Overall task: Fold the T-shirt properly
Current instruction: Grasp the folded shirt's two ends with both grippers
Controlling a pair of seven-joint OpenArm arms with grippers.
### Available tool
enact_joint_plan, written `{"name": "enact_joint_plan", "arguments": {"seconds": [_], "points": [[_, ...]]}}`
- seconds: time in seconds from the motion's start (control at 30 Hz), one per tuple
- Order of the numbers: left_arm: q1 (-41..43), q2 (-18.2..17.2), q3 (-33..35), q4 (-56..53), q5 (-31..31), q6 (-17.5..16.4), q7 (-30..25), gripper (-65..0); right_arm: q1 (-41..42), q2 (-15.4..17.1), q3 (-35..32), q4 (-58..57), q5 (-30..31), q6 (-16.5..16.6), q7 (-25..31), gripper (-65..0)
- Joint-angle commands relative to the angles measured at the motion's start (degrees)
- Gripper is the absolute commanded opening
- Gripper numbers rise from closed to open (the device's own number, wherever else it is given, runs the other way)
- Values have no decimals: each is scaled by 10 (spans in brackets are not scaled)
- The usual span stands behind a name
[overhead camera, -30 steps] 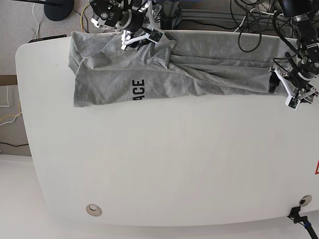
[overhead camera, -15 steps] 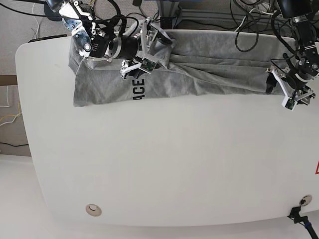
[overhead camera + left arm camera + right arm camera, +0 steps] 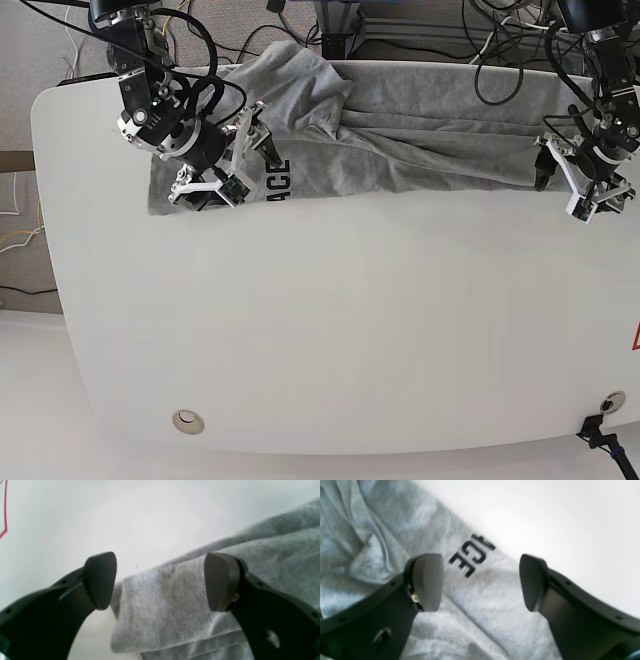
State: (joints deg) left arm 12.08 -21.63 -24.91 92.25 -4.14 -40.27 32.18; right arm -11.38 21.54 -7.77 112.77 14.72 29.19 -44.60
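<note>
Fingers (image 3: 100,580) of both arms spread wide, empty: left gripper (image 3: 585,190) over T-shirt (image 3: 430,130) hem corner, right gripper (image 3: 225,165) over lettering (image 3: 471,555). Table (image 3: 350,330) bare toward front edge; cables (image 3: 500,40) behind.

A heather-grey T-shirt (image 3: 420,130) lies rumpled in a long band across the far edge of a white table (image 3: 350,330), black block lettering "ACE" (image 3: 277,179) showing sideways near one end, folds bunched along its middle.

T-shirt (image 3: 420,130) lies along the table's (image 3: 350,330) far edge.
</note>
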Motion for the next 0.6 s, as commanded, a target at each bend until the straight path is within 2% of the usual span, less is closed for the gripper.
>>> {"name": "enact_joint_plan", "arguments": {"seconds": [0.0, 0.03, 0.07, 0.13, 0.17, 0.2, 0.23, 0.43, 0.57], "points": [[7, -9, -4, 42, -10, 3, -15, -156, -15, 3, 3, 9, 4, 0, 40, -289], [11, 0, -4, 54, -10, 3, -15, -201, -23, 0, 3, 9, 4, -2, 48, -353], [12, 9, -5, 65, -7, 3, -15, -273, -29, -10, 3, 9, 0, -3, 52, -427], [18, 16, -6, 85, -6, 3, -15, -454, -40, -25, 16, 9, -3, -3, 53, -595], [26, 16, -6, 92, -6, 3, -15, -549, -46, -30, 24, 9, -3, -3, 53, -650], [34, 18, -6, 100, -6, 3, -15, -628, -49, -37, 29, 9, -3, -2, 53, -650], [41, 24, -6, 107, -6, 3, -15, -650, -52, -39, 31, 7, -3, 0, 53, -650], [90, 53, -6, 115, -6, 3, -15, -650, -61, -38, 38, -51, -3, 1, 60, -650], [106, 58, -5, 84, -6, 3, -15, -650, -70, -38, 54, -96, -3, 1, 90, -650]]}}
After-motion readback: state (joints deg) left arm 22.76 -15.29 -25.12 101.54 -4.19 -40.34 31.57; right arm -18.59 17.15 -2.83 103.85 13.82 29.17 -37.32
